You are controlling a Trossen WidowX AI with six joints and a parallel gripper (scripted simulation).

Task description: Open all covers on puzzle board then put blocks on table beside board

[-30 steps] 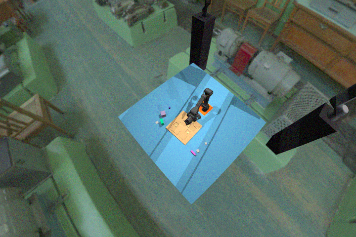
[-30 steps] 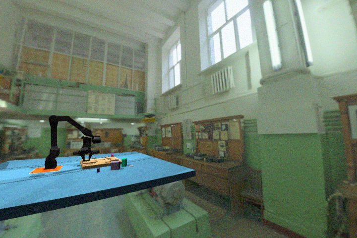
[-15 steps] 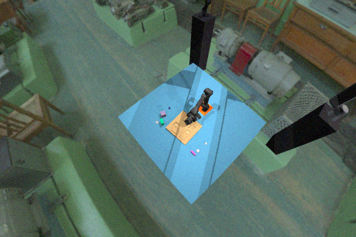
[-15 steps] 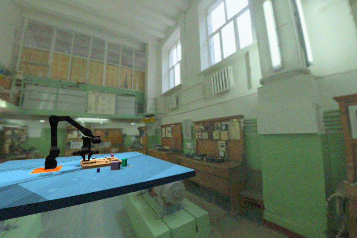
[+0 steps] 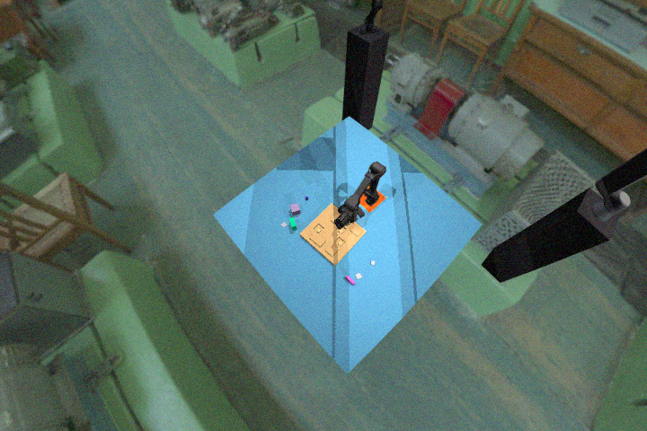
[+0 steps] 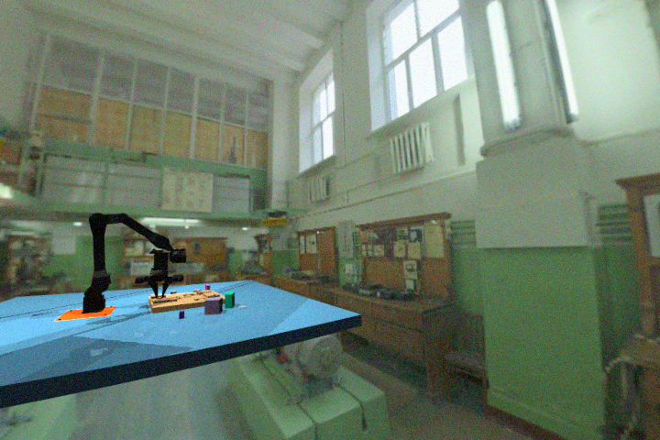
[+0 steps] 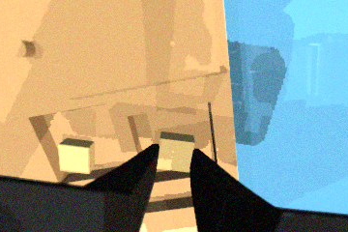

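Claw [image 5: 338, 225] [image 6: 159, 296] [image 7: 175, 153] clamped on a pale cube [image 7: 177, 154] near the edge of the board [image 5: 336, 257] [image 6: 185, 305] [image 7: 109, 58], which lies flat on the table [image 5: 375, 314] [image 6: 289, 317] [image 7: 298, 188] — whether cover knob or block, I can't tell. If it's a knob, pulling off its track or arc could jam the cover or slip the tips; if it's a block, a crooked lift could catch the well wall — and a leftward swing might knock the other cube [image 7: 76, 157].
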